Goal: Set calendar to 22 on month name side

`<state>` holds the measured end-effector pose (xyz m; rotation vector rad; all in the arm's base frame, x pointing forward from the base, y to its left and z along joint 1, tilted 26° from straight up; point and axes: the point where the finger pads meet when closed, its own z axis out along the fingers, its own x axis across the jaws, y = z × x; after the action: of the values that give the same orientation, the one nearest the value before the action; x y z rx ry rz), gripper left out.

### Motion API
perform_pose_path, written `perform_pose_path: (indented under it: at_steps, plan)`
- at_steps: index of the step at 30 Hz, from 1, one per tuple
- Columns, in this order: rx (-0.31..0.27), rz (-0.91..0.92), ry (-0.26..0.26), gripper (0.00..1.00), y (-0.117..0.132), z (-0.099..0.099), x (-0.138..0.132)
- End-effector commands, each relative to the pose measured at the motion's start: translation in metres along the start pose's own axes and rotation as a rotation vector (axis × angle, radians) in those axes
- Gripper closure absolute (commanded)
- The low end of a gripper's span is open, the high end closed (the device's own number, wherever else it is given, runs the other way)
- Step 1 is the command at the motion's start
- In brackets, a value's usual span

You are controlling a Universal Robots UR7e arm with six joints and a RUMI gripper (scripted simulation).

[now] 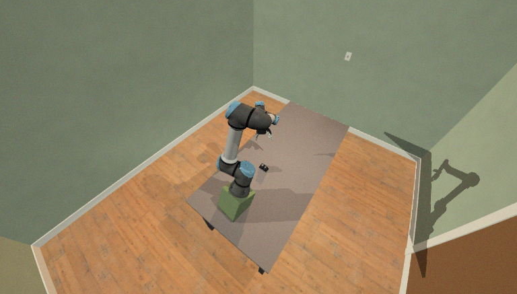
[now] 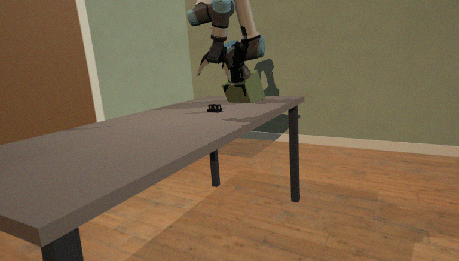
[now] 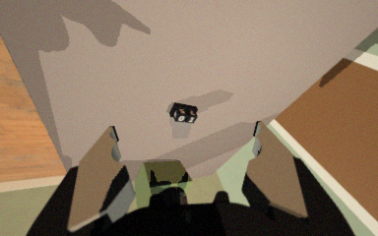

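The small black calendar (image 2: 214, 110) stands on the table in front of the robot's base. Its black tray (image 2: 214, 110) carries dark blocks with pale marks. In the wrist view two block faces show side by side: the left cube (image 3: 181, 118) has a mark like 0, the right cube (image 3: 192, 118) one like 1. In the exterior view several pale marks show on the other side, too small to read surely. The month's name cannot be made out. My gripper (image 1: 263, 138) (image 2: 213, 74) (image 3: 186, 124) is open and empty, high above the table and away from the calendar.
The long grey-brown table (image 1: 305, 138) (image 2: 135, 150) (image 3: 276, 59) bears the green base block (image 1: 235, 204) (image 2: 255, 87) (image 3: 164, 168) of the arm, behind the calendar as seen in the exterior view. Walls stand beyond the table's far end in the top view.
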<state>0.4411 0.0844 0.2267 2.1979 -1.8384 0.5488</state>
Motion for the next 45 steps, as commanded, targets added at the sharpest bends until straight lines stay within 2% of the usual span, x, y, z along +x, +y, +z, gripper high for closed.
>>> perform_pose_path:
  at_steps: [1,24,32,34,45]
  plan:
    - [0.001,0.0,0.0,0.0,0.0,-0.001,0.0]
    - [0.0,0.036,-0.01,0.0,0.004,0.001,0.004]
    - [-0.006,0.273,-0.074,0.0,0.03,0.011,0.023]
    - [-0.006,0.273,-0.074,0.0,0.03,0.011,0.023]
    - [-0.016,0.643,-0.169,0.0,0.069,0.027,0.043]
